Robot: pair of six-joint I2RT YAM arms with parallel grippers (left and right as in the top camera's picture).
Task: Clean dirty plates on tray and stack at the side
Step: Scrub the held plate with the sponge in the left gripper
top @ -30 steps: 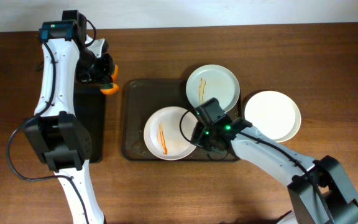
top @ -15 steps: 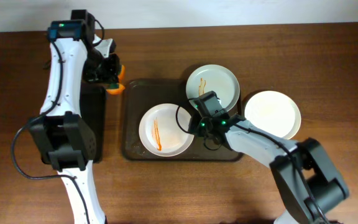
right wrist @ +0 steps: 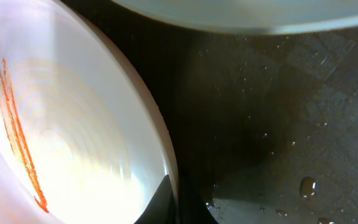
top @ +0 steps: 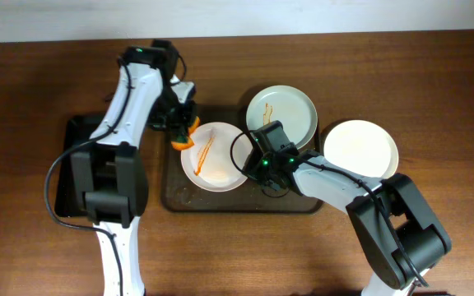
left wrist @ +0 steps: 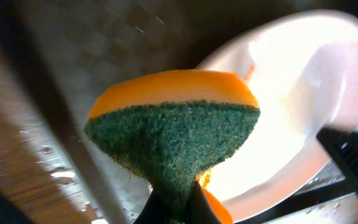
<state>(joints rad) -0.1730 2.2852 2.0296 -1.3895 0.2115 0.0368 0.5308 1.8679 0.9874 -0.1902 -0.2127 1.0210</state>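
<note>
A white plate (top: 214, 160) with an orange streak lies tilted on the dark tray (top: 175, 194); it also shows in the right wrist view (right wrist: 73, 143) and the left wrist view (left wrist: 303, 93). My right gripper (top: 252, 159) is shut on this plate's right rim (right wrist: 169, 193). My left gripper (top: 181, 131) is shut on an orange and green sponge (left wrist: 173, 124) at the plate's upper left edge. A second streaked plate (top: 282, 113) sits at the tray's back right corner. A clean white plate (top: 360, 152) lies on the table right of the tray.
A second dark tray (top: 76, 164) lies at the left, partly under my left arm. Water drops (right wrist: 306, 186) dot the tray floor. The wooden table (top: 434, 90) surrounds both trays.
My left gripper has carried the sponge from beside the left tray rightward to the streaked plate. My right gripper has shifted that plate up and left.
</note>
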